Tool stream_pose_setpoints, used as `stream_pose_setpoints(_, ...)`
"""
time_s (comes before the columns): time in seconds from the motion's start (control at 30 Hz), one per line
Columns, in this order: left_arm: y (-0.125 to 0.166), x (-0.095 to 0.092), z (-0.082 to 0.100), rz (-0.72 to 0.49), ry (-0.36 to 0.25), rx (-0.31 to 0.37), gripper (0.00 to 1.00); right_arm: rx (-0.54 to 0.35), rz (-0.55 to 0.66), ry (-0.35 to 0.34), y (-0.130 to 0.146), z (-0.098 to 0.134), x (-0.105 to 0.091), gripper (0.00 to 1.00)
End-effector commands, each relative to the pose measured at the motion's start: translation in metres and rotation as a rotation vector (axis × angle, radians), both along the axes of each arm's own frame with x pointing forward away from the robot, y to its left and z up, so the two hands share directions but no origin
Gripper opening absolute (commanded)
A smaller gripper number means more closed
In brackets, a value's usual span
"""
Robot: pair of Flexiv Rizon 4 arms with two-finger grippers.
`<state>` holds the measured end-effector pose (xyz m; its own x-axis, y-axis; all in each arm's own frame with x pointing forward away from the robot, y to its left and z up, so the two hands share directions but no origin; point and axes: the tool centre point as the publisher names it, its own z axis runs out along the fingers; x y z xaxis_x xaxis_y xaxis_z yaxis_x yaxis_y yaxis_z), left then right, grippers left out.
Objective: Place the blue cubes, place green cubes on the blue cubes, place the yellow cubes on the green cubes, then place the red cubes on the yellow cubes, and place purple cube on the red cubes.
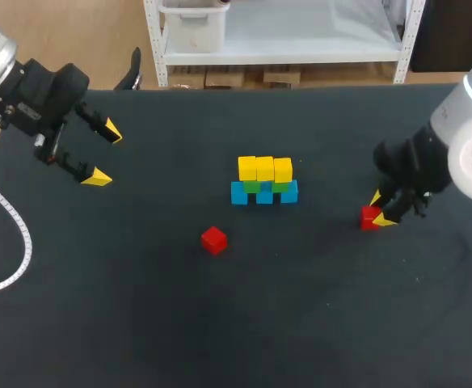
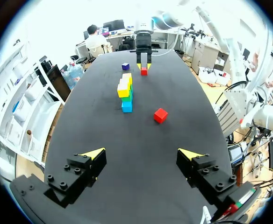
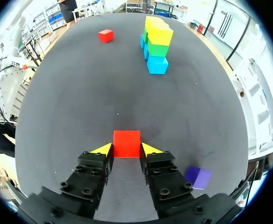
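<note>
A stack stands mid-table: blue cubes (image 1: 264, 194) at the bottom, green cubes (image 1: 262, 186) on them and yellow cubes (image 1: 265, 168) on top. One red cube (image 1: 213, 239) lies loose in front of the stack. My right gripper (image 1: 381, 208) is at the table's right, shut on a second red cube (image 3: 126, 143) that rests on the table, with a yellow tip against each side. A purple cube (image 3: 197, 177) lies beside that gripper and also shows in the left wrist view (image 2: 125, 66). My left gripper (image 1: 104, 153) hangs open and empty at the far left.
The dark table (image 1: 139, 323) has free room in front of the stack and on the left side. A white cable (image 1: 18, 234) curves along the left edge.
</note>
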<state>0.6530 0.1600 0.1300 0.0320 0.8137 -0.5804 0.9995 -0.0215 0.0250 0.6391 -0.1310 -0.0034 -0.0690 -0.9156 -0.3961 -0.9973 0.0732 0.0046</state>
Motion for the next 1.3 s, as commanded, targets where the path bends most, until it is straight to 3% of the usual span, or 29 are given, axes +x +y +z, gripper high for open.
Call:
stream_pose_setpoints(0.03, 0.001, 0.000, -0.001, -0.002, -0.004, -0.004, 1.00, 0.005, -0.005, 0.001, -0.002, 0.006, 0.005, 0.00)
stream_pose_setpoints(0.3, 0.001, 0.000, -0.001, -0.002, -0.004, -0.004, 1.00, 0.030, -0.044, -0.042, 0.007, 0.046, 0.022, 0.00)
stream_pose_setpoints(0.63, 0.001, 0.000, -0.001, -0.002, -0.004, -0.004, 1.00, 0.026, -0.032, -0.076, 0.040, 0.087, 0.062, 0.00)
stream_pose_setpoints(0.97, 0.001, 0.000, -0.001, -0.002, -0.004, -0.004, 1.00, 0.012, 0.071, -0.077, 0.080, 0.111, 0.080, 0.00)
stream_pose_setpoints(1.3, 0.001, 0.000, -0.001, -0.002, -0.004, -0.004, 1.00, 0.032, 0.123, -0.032, 0.111, 0.118, 0.089, 0.00)
